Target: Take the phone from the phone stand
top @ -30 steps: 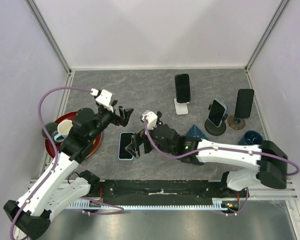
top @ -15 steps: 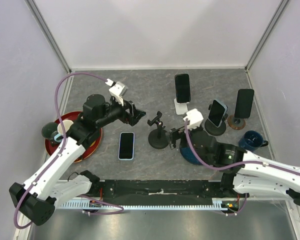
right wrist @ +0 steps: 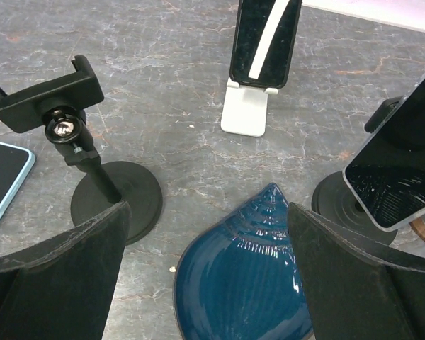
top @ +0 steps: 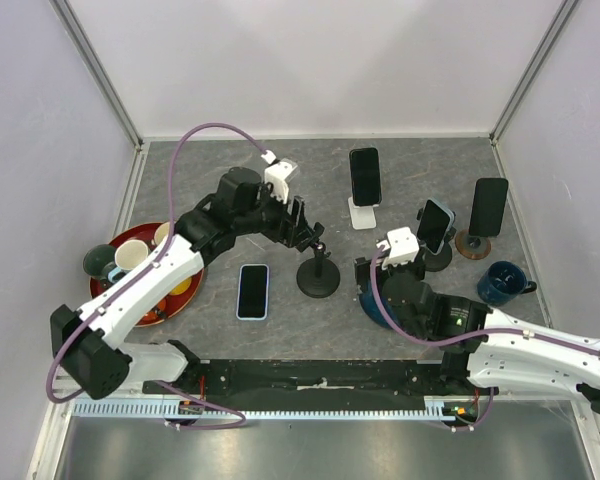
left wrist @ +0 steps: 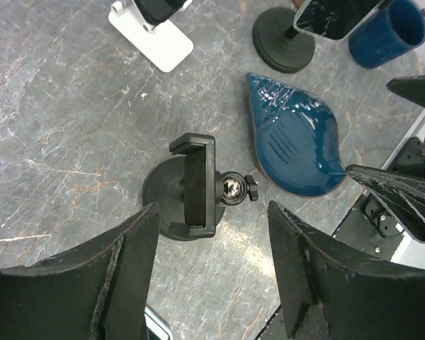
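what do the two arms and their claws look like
The left arm and right arm have white shells, black joints and a white camera block at the wrist. A purple cable trails along each. The left claw and right claw have broad black fingers with scuffed edges.

A blue shell dish sits apart from a blue mug.
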Robot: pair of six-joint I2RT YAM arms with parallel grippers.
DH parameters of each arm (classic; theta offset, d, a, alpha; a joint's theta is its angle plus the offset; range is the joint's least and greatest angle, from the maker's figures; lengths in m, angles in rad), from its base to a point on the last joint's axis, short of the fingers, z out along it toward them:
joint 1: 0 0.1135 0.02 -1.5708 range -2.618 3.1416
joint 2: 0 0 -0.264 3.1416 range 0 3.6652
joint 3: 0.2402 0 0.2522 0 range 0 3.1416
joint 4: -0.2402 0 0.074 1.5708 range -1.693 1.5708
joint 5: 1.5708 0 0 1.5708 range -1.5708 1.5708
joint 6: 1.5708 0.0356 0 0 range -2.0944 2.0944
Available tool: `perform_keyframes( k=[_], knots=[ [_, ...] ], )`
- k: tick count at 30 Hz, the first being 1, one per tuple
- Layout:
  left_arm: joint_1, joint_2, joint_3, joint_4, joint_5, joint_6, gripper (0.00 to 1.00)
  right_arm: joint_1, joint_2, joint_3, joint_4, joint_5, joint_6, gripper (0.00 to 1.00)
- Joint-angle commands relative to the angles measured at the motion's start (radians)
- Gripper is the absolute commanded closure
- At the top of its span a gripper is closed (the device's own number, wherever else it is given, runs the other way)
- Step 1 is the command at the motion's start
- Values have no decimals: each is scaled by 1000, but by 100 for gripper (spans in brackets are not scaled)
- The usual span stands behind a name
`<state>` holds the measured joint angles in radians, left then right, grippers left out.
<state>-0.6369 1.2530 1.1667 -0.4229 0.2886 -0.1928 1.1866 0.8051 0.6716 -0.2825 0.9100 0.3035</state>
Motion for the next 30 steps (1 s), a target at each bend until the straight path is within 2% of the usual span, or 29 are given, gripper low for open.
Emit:
perform_keyframes(
  k=[1, 12, 18, 21, 27, 30],
  knots=[
    [-56, 68, 111, -129, -60, 87, 32, -1, -23, -23, 71, 52, -33, 2],
    [-106, 255, 257, -310, -175, 191, 36, -1, -29, -53, 106, 64, -58, 2],
    [-125, 312, 315, -392, -172, 259, 45, -2, -24, -66, 126, 67, -78, 2],
    [-133, 335, 332, -413, -174, 268, 52, -4, -18, -69, 135, 67, -80, 2],
    [-153, 358, 344, -441, -193, 285, 55, -4, -17, -81, 149, 64, -87, 2],
    [-162, 367, 350, -441, -206, 286, 60, -8, -14, -86, 158, 59, -90, 2]
  ],
)
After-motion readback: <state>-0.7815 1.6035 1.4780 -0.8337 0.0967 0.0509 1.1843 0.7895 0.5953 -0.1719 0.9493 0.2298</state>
